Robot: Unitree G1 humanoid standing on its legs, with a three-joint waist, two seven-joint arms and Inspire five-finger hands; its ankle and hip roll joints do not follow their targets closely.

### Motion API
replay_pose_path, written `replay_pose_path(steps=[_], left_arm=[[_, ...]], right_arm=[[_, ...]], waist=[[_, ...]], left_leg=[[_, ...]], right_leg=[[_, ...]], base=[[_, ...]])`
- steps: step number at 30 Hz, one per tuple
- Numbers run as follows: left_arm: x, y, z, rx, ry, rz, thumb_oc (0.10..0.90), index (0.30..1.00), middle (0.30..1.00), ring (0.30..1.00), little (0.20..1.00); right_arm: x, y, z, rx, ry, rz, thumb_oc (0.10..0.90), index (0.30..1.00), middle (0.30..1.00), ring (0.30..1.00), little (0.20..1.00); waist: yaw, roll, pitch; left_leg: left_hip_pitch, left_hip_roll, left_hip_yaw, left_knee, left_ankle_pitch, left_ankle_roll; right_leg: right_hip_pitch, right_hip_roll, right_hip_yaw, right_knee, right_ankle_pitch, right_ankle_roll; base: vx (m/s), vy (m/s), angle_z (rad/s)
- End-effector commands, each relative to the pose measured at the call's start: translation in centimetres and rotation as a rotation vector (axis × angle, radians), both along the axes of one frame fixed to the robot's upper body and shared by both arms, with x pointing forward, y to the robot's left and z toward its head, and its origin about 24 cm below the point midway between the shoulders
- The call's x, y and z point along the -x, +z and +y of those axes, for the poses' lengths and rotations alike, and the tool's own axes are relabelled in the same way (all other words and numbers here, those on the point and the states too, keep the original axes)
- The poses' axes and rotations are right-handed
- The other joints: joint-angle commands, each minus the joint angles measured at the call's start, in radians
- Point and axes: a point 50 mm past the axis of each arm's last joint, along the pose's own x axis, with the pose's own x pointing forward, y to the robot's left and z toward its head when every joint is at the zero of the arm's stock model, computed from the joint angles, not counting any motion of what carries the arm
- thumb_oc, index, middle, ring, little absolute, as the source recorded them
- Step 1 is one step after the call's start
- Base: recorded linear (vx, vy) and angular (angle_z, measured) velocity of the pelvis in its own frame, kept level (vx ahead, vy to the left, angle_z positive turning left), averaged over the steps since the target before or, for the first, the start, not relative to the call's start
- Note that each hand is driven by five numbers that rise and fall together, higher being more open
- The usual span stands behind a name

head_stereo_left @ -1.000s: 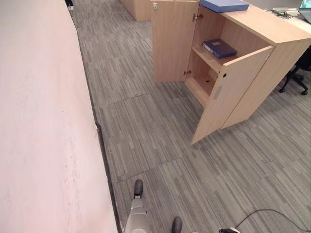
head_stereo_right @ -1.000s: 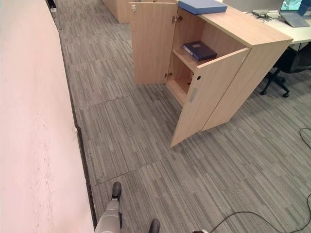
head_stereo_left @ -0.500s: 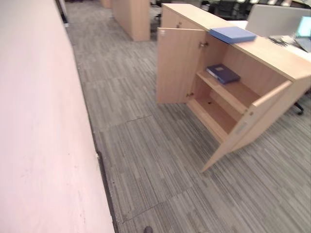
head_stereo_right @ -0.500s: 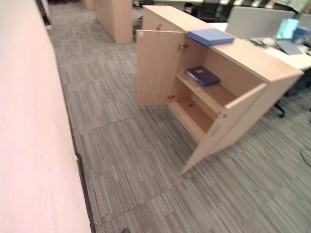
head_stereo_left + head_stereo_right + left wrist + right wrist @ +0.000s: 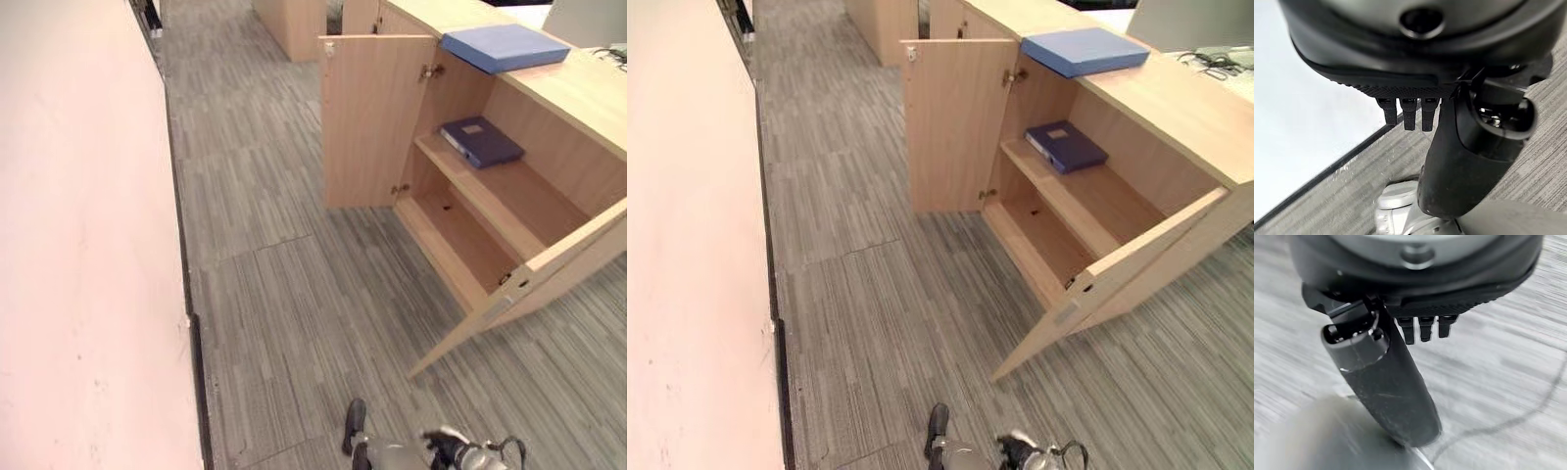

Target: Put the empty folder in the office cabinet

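A light blue folder (image 5: 505,46) lies on top of the cabinet (image 5: 1176,93), whose doors stand open; a dark blue binder (image 5: 480,141) with an unreadable label rests on its shelf. Both the left hand (image 5: 1459,161) and right hand (image 5: 1386,382) hang relaxed, holding nothing.

Grey striped carpet tiles (image 5: 284,284) are covering the office floor, running alongside a pale pink wall (image 5: 78,245) that is taking up the left side, with a dark skirting strip (image 5: 196,372) lining its foot. Further back, another light wooden unit (image 5: 289,20) is standing on the carpet. At the far right, a pale desk surface (image 5: 1215,59) is lying behind, with a grey screen panel (image 5: 1176,20) rising near it
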Motion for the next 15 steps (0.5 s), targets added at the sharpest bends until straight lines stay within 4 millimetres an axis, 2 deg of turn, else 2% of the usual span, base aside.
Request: replay_pose_path(steps=[1,2,5,7,8,9,10,11,12,13,14,15], left_arm=[[2.1,0.1,1.1,-0.027,0.001,0.082,0.8,0.9,0.9,0.9,0.9],[1.5,0.1,1.0,-0.024,-0.004,0.062,0.8,0.9,0.9,0.9,0.9],[0.4,0.1,0.8,-0.02,-0.018,0.03,0.8,0.9,0.9,0.9,0.9],[-1.6,0.4,0.6,-0.022,-0.052,-0.03,0.8,0.9,0.9,0.9,0.9],[-1.6,0.4,0.6,-0.022,-0.052,-0.03,0.8,0.9,0.9,0.9,0.9],[-2.1,0.4,0.6,-0.022,-0.061,-0.048,0.8,0.9,0.9,0.9,0.9],[-6.4,1.2,0.0,-0.029,-0.114,-0.151,0.8,0.9,0.9,0.9,0.9],[-6.4,1.3,0.0,-0.03,-0.114,-0.151,0.8,0.9,0.9,0.9,0.9],[-7.6,1.1,-1.8,-0.017,-0.17,-0.14,0.8,0.9,0.9,0.9,0.9],[-7.2,1.0,-2.1,0.001,-0.186,-0.154,0.8,0.9,0.9,0.9,0.9],[-6.2,1.1,-0.6,-0.001,-0.163,-0.138,0.8,0.9,0.9,0.9,0.9],[-6.2,1.0,-0.6,-0.001,-0.16,-0.138,0.8,0.9,0.9,0.9,0.9]], right_arm=[[-0.9,0.0,3.4,-0.142,-0.01,-0.056,0.8,0.9,0.9,0.9,0.9],[-0.3,-0.1,2.6,-0.125,-0.032,-0.038,0.8,0.9,0.9,0.9,0.9],[0.5,-0.4,1.9,-0.098,-0.042,-0.013,0.8,0.9,0.9,0.9,0.9],[1.9,-0.9,1.3,-0.07,-0.058,0.026,0.8,0.9,0.9,0.9,0.9],[1.9,-0.9,1.3,-0.071,-0.058,0.026,0.8,0.9,0.9,0.9,0.9],[2.3,-1.0,1.2,-0.064,-0.057,0.038,0.8,0.9,0.9,0.9,0.9],[2.7,-1.3,1.5,-0.044,-0.03,0.07,0.8,0.9,0.9,0.9,0.9],[2.7,-1.3,1.5,-0.045,-0.03,0.07,0.8,0.9,0.9,0.9,0.9],[6.6,-3.0,6.0,0.009,0.39,0.332,0.8,0.9,0.9,0.9,0.9],[9.4,-3.2,3.7,0.068,0.504,0.508,0.8,0.9,0.9,0.9,0.9],[11.6,-3.2,5.2,0.01,0.97,0.593,0.8,0.9,0.9,0.9,0.9],[11.6,-3.1,5.1,0.01,0.974,0.594,0.8,0.9,0.9,0.9,0.9]], waist=[[-0.006,0.0,-0.013],[-0.009,0.006,-0.022],[-0.012,0.011,-0.03],[-0.016,0.004,-0.035],[-0.015,0.004,-0.034],[-0.014,-0.001,-0.033],[-0.023,-0.011,-0.032],[-0.025,-0.014,-0.034],[0.006,-0.017,-0.021],[0.026,-0.019,-0.003],[0.068,-0.034,0.048],[0.064,-0.036,0.046]], left_leg=[[0.07,-0.153,-0.013,-0.128,0.067,0.037],[0.087,-0.119,-0.018,-0.128,0.063,0.014],[0.11,-0.084,-0.021,-0.128,0.081,-0.01],[0.092,-0.054,0.0,-0.032,0.118,-0.039],[0.091,-0.054,0.0,-0.028,0.116,-0.039],[0.075,-0.049,0.017,0.024,0.122,-0.046],[0.04,-0.046,0.073,0.174,0.16,-0.064],[0.036,-0.05,0.072,0.174,0.163,-0.064],[-0.009,-0.056,0.071,0.29,0.19,-0.069],[-0.045,-0.059,0.077,0.367,0.213,-0.065],[-0.15,-0.089,0.079,0.496,0.219,-0.051],[-0.156,-0.093,0.08,0.499,0.223,-0.05]], right_leg=[[0.128,-0.045,0.023,-0.333,0.241,0.133],[0.139,-0.04,0.014,-0.301,0.2,0.115],[0.157,-0.026,0.005,-0.275,0.16,0.099],[0.198,-0.005,0.009,-0.268,0.118,0.079],[0.199,-0.005,0.009,-0.268,0.117,0.078],[0.219,0.001,0.016,-0.27,0.101,0.07],[0.268,0.022,0.04,-0.269,0.072,0.05],[0.265,0.019,0.039,-0.27,0.074,0.05],[0.295,0.016,0.024,-0.271,0.06,0.041],[0.319,0.017,0.024,-0.273,0.049,0.034],[0.354,0.011,0.044,-0.277,0.025,0.023],[0.351,0.008,0.044,-0.277,0.029,0.023]], base=[[0.6,-0.265,0.65],[0.41,-0.193,0.63],[0.34,-0.174,0.58],[0.38,-0.216,0.18],[0.18,-0.112,0.06],[0.29,-0.157,0.11],[0.28,-0.155,0.08],[0.28,-0.152,-0.04],[0.11,-0.099,-0.18],[0.12,-0.197,-0.2],[0.04,-0.144,-0.09],[-0.01,-0.129,0.03]])
